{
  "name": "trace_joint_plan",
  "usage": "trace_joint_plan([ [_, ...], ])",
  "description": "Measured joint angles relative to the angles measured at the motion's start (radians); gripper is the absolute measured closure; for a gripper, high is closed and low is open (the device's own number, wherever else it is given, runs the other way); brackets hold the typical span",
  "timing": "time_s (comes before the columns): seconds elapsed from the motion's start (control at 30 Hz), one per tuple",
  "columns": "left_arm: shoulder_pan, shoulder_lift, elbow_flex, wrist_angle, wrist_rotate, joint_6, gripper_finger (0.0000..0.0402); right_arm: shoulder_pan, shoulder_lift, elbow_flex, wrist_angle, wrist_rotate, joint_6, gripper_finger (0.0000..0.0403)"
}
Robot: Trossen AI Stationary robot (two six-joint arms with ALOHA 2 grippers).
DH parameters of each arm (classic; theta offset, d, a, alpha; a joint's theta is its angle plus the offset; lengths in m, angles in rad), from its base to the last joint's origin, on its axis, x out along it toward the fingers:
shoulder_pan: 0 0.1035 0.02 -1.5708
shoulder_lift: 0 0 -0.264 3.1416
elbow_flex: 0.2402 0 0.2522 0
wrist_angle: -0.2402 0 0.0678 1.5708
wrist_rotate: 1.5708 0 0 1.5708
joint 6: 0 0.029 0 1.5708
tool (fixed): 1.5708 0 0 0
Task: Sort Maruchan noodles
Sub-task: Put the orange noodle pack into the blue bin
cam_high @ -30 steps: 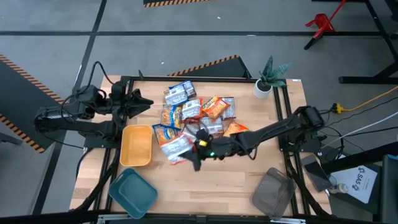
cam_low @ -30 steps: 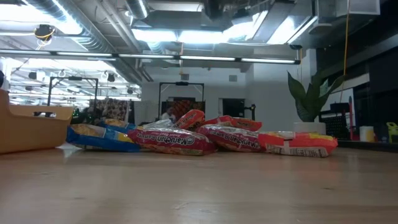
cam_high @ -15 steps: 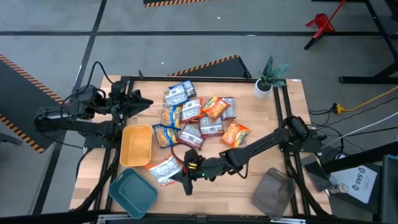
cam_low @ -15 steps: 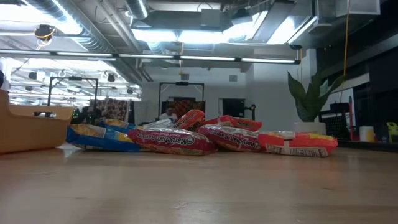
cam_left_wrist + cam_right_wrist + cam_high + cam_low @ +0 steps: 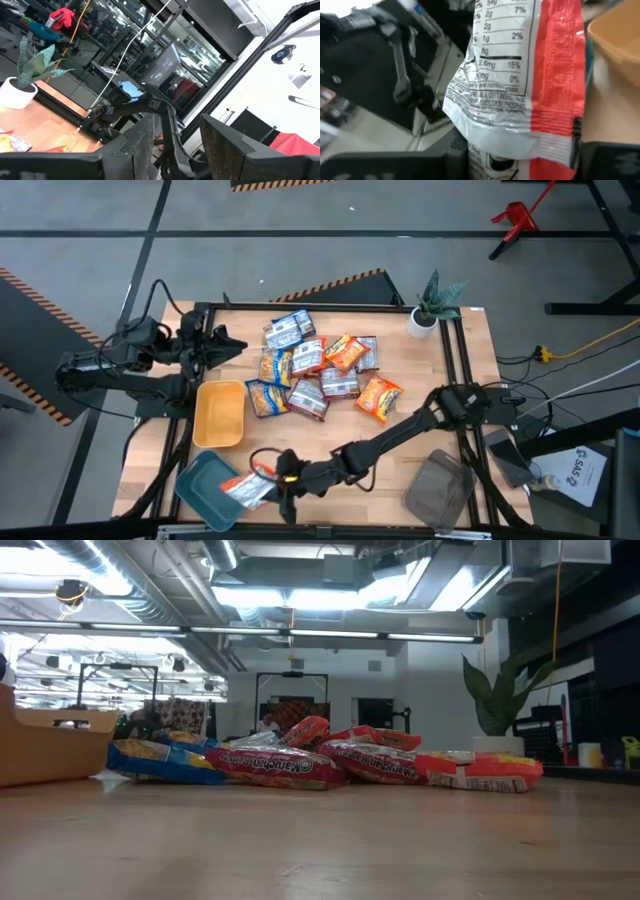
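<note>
My right gripper [image 5: 270,483] is near the table's front left, shut on a red-and-silver noodle packet [image 5: 243,489] at the right rim of the teal tray [image 5: 205,488]. In the right wrist view the packet [image 5: 520,75] shows its printed nutrition panel. Several other noodle packets [image 5: 312,365] lie flat in a loose pile at the table's far middle, and also show in the low view [image 5: 280,765]. My left gripper [image 5: 225,345] waits open and empty at the far left, above the yellow tray [image 5: 220,415]. My right gripper pinches the packet's end seam [image 5: 520,150] between its two fingers. The fingers come from the table's right, slanting down. The packet sticks out ahead of them toward the left, over the teal tray's right rim. I cannot tell whether it touches the tray.
A grey tray [image 5: 440,490] stands at the front right. A potted plant [image 5: 430,310] stands at the far right corner. The right arm [image 5: 400,435] stretches across the table's near half. Bare wood [image 5: 330,430] lies between the pile and the near edge.
My right gripper has carried the red-and-silver packet from the near side of the pile toward the table's near left corner. It now holds the packet at the teal tray's rim. The rest of the pile has stayed put.
</note>
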Motion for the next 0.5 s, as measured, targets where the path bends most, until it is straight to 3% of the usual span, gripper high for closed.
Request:
trace_joint_plan([
  [0.3, 0.0, 0.0, 0.0, -0.004, 0.006, 0.0, 0.0247, -0.048, 0.223, 0.363, -0.118, -0.112, -0.097, 0.0299],
  [0.5, 0.0, 0.0, 0.0, -0.002, 0.008, 0.0, 0.0247, -0.092, 0.298, 0.473, -0.147, -0.19, -0.113, 0.0299],
])
